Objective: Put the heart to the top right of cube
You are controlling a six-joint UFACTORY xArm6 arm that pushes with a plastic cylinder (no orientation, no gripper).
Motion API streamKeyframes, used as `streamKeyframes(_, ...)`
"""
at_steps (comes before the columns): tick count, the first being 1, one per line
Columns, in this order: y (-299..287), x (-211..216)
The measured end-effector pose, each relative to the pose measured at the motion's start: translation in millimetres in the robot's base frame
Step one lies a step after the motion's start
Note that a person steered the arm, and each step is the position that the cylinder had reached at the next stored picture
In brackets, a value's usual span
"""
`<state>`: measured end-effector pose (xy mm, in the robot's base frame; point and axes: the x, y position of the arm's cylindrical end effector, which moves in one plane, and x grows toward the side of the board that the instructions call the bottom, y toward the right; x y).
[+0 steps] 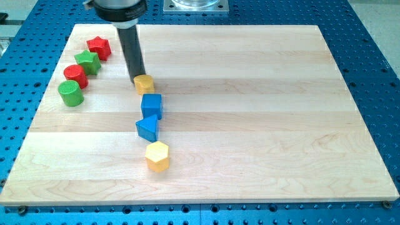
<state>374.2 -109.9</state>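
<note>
My tip (pixel 137 79), the bare end of a dark rod with nothing to grasp, touches the left edge of the small yellow heart-shaped block (pixel 144 83). The heart lies just above the blue cube (pixel 152 104) on the pale wooden board (pixel 262 100). A blue triangular block (pixel 147 128) touches the cube's lower edge.

From my seat, the whole right half of the wooden board (pixel 281 94) is open. My tip (pixel 137 79) sits against the left side of the yellow heart (pixel 144 83). Just below the heart a column blocks downward travel: blue cube (pixel 152 105), blue triangular block (pixel 147 127) touching it, then the yellow hexagon (pixel 157 156) slightly apart. At upper left, a diagonal cluster crowds the corner: red star (pixel 99 47), green star (pixel 88 62), red cylinder (pixel 75 75), green cylinder (pixel 70 93).
</note>
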Motion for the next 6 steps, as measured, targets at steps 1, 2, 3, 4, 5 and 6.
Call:
streamKeyframes(1,2.9,-7.8)
streamKeyframes(2,-4.4,-22.7)
streamKeyframes(3,-9.3,-5.5)
streamKeyframes(4,-9.3,29.5)
streamKeyframes(5,-9.7,30.1)
streamKeyframes(6,-9.7,30.1)
